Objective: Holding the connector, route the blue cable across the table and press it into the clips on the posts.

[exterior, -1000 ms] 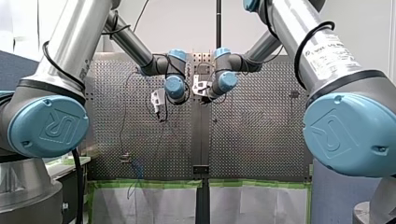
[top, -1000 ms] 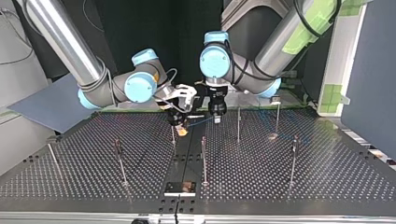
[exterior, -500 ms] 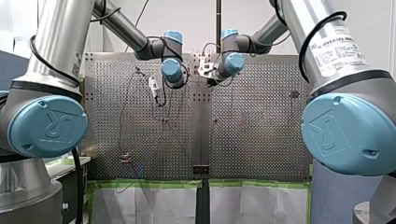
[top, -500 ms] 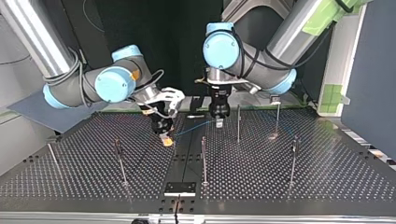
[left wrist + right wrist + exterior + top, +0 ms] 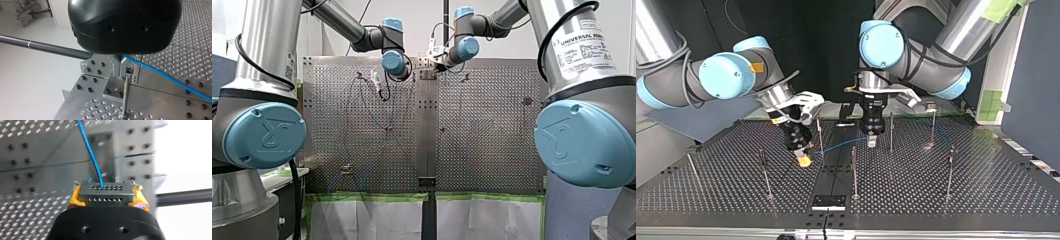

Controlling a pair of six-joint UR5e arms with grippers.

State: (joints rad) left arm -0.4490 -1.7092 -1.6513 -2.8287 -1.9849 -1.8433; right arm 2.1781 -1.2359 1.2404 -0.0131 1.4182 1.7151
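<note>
In the right wrist view my right gripper [image 5: 107, 198] has its yellow pads shut on a grey connector [image 5: 106, 192] with rows of small holes. The blue cable [image 5: 90, 152] runs out of the connector over the table. In the top view that gripper [image 5: 804, 160] hangs low at left of the middle. The cable [image 5: 841, 145] stretches from it past a thin post [image 5: 819, 135] to my left gripper [image 5: 871, 142]. In the left wrist view my left gripper [image 5: 121, 75] has its metal fingers shut on the cable [image 5: 170, 80], right above a post [image 5: 125, 97].
Several thin upright posts stand on the perforated table [image 5: 986, 190], among them one near the middle [image 5: 854, 172], one beside my left gripper [image 5: 890, 132] and one at the top view's right [image 5: 949, 172]. A small dark plate [image 5: 828, 201] sits at the near edge.
In the top view both grippers have come nearer the camera. My right gripper moved left with the connector, so the cable now spans a wider gap between the two grippers.
</note>
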